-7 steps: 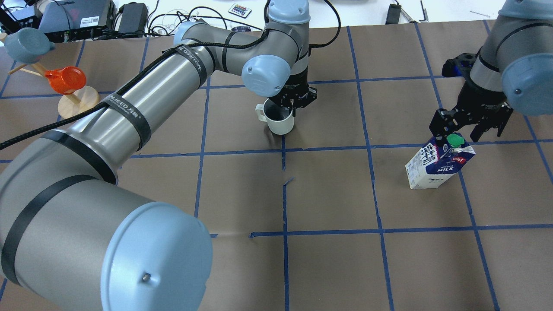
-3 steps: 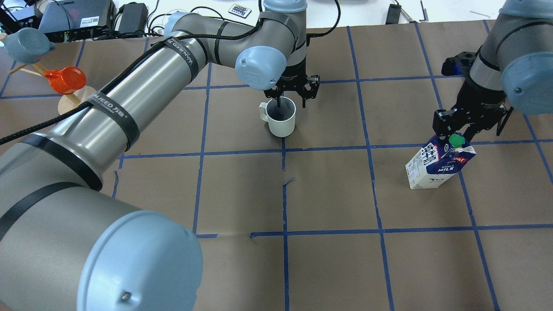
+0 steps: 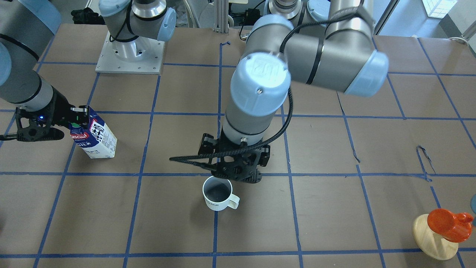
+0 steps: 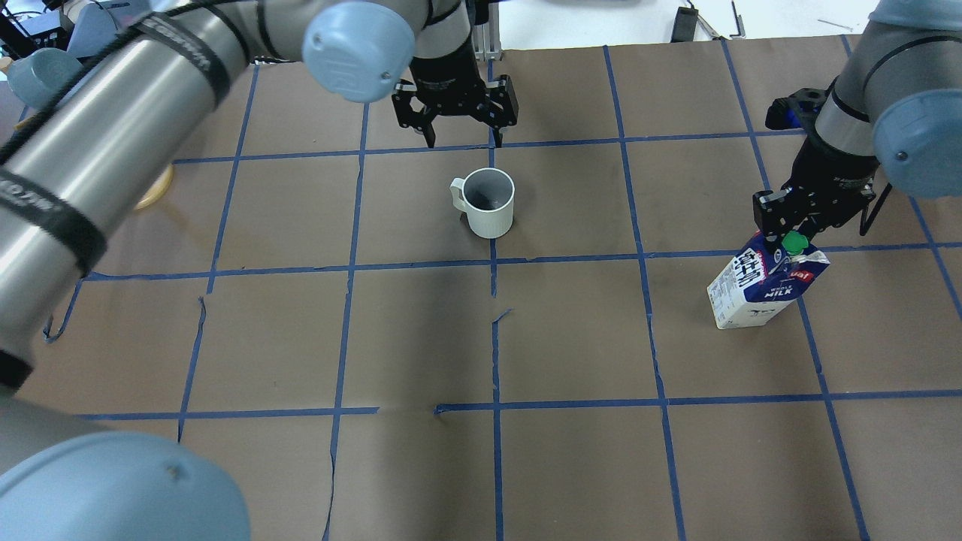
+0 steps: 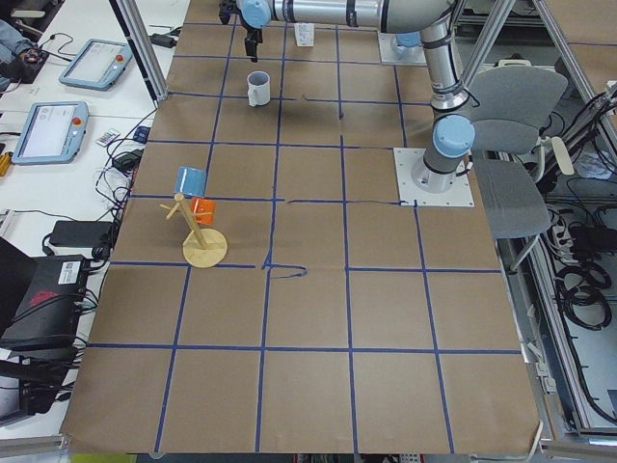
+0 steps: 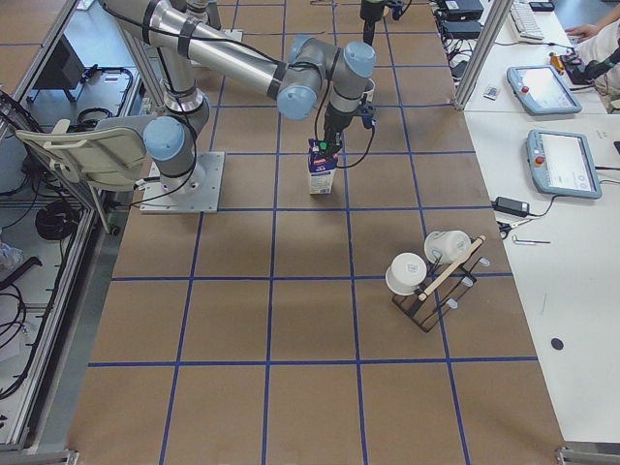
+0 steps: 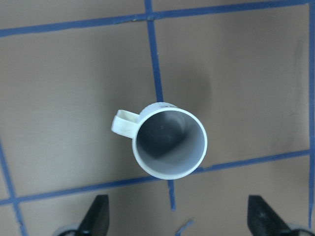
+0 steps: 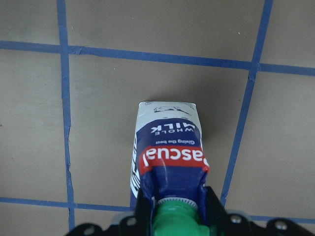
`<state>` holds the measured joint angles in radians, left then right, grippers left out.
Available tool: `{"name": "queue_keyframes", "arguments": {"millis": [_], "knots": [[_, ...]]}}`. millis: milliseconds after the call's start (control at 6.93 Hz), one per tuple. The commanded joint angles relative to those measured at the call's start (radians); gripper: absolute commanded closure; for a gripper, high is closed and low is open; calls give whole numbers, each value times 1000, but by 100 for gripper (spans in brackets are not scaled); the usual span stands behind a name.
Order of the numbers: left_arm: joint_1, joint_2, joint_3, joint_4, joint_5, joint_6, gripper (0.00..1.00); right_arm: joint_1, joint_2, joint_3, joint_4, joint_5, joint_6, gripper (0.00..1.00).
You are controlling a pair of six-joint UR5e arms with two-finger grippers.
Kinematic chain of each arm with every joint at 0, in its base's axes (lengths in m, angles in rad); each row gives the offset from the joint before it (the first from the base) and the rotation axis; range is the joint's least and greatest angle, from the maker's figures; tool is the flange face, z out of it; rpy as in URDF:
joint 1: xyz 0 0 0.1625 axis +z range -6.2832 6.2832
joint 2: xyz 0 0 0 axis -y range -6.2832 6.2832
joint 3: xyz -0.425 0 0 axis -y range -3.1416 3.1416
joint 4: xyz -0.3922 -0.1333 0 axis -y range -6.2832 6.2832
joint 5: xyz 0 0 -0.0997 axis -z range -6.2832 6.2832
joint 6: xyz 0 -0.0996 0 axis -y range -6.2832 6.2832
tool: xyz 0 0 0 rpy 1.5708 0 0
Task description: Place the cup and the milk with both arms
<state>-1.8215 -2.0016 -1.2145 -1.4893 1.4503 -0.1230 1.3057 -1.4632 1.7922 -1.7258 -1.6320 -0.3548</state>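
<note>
- The table, covered in brown paper and blue tape lines, is being described from behind the robot, and clock directions are being taken from that overhead view.
- Nearest, the milk is being kept on the paper at the right side. It is at about 4 o'clock from the cup and well apart from it.
- The carton's gabled top is being pinched at the green cap by the right gripper, whose fingers are being pressed against both sides of the gable.
- Farther off, the cup is being left upright on a blue tape line near the middle, with its handle being turned toward 9 o'clock.
- At 9 o'clock from the cup, near the left edge, an orange cup is being borne on a wooden stand.
- Farthest, at 12 o'clock from the cup, the left gripper is being held above the table with nothing between its fingers. They are being kept spread wide and clear of the cup.
</note>
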Motion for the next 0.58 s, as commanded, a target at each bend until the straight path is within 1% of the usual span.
{"name": "queue_keyframes", "arguments": {"millis": [0,144,289,433], "knots": [[82,197,-89,-159,16,37,0,12,0,-81,65,45,37,87],[108,274,-188,-189,74,34,0,30,16,-171,137,105,141,89],[123,370,-314,-184,84,46,0,79,49,-248,159,106,160,89],[166,412,-370,-102,81,51,0,146,93,-305,149,109,219,89]]}}
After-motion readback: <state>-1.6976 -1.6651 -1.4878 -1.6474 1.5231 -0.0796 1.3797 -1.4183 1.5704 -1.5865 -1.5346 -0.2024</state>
